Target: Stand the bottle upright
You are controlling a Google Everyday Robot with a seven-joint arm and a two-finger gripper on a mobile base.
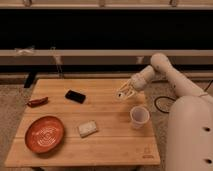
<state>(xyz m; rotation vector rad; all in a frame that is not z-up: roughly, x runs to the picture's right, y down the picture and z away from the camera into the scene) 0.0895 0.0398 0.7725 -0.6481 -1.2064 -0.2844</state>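
Rightward, shut fingers [123, 93] above table [107, 142]
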